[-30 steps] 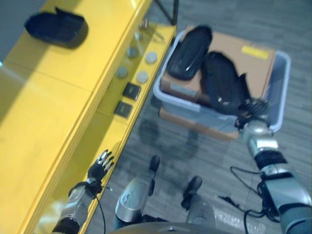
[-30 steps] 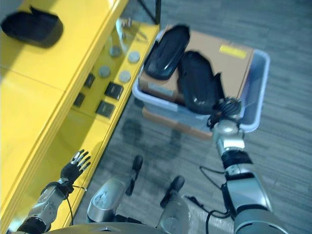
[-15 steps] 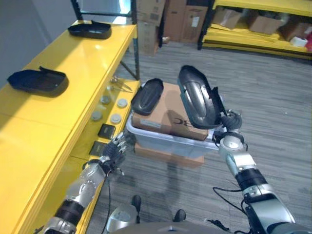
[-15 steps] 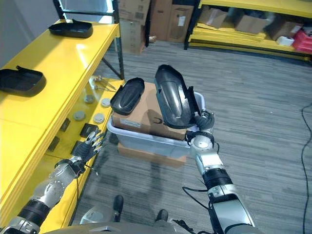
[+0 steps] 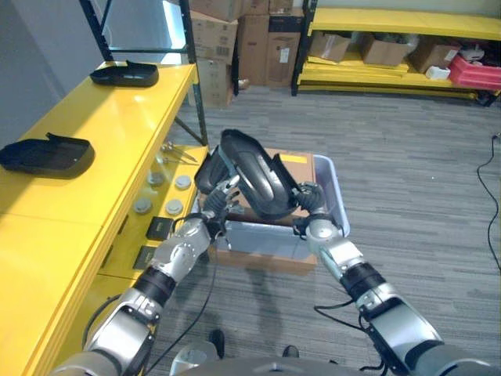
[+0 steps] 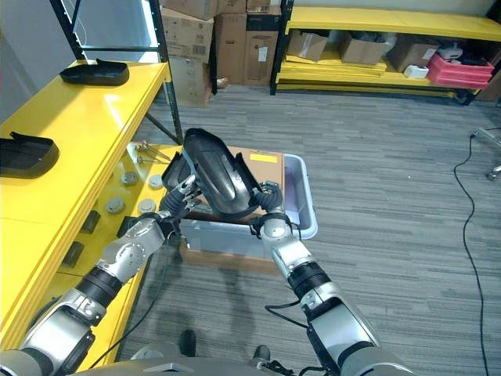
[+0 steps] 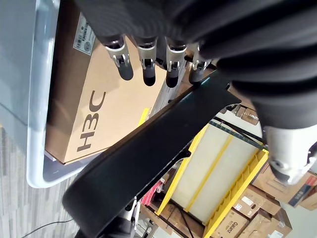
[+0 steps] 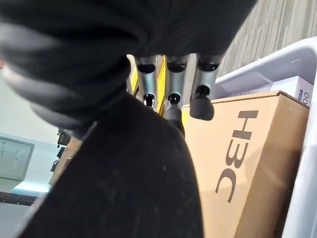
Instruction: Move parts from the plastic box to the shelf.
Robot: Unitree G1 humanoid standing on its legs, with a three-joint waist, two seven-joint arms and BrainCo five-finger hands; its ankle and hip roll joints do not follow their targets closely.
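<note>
the black moulded part (image 5: pixel 254 174) is held up above the plastic box (image 5: pixel 333 196), its long axis tilted, upper end leaning toward the yellow shelf (image 5: pixel 117 117) on the robot's left; the right hand (image 5: pixel 307 205) is clamped on its lower end, fingers curled round the edge as seen in the right wrist view; the left hand (image 5: pixel 221 202) is raised just beside the part's shelf-side face, fingers (image 7: pixel 148 67) straight and spread, nothing gripped, whether contact is made cannot be told; so the part lies between the two hands, the right one carrying, the left one nearer the shelf and placed for a takeover or a steadying push; the shelf top lies well to the left of the part, with two more black parts (image 5: pixel 43 155) already set on it; a cardboard carton (image 7: pixel 99 99) is seen lying in the box under the part; large print and a small label are visible on it, left unread here; a second dark part (image 5: pixel 207 168) is glimpsed behind the left hand.
</note>
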